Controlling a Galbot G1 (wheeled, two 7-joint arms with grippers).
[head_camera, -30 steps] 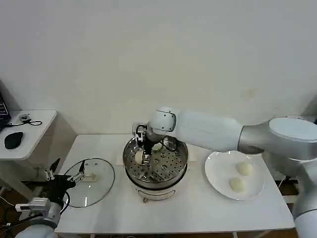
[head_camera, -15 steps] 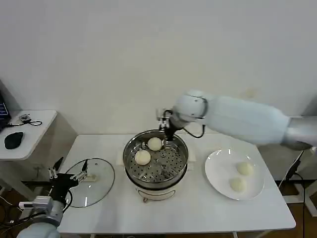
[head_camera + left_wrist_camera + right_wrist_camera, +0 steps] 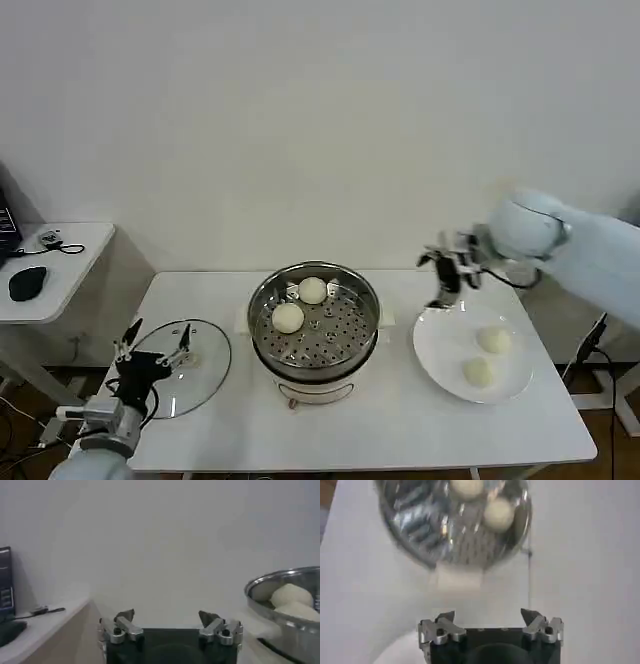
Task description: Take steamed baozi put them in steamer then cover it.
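Two smooth cream-white baozi [image 3: 288, 318] in the steamer [image 3: 314, 327] at mid-table, on its perforated steel tray; two more on the white plate [image 3: 440, 350] to the right. Glass cover [image 3: 180, 366] flat on the white table [image 3: 380, 425], left of the pot. Right gripper [image 3: 447, 272] above the plate's far edge, jaws wide, empty. Left gripper [image 3: 152, 345] over the cover, spread wide. Steamer cut off in the left wrist view. Plain white wall behind; side desk at left.

Centred on the surface [image 3: 400, 420]: steamer [image 3: 314, 325], two baozi [image 3: 300, 304] in it. Left of it, cover [image 3: 180, 366] lying flat, left pincer [image 3: 152, 350] beside. Right, plate [image 3: 440, 360] with two baozi [image 3: 486, 355]; right pincer [image 3: 447, 275] above its far-left edge.
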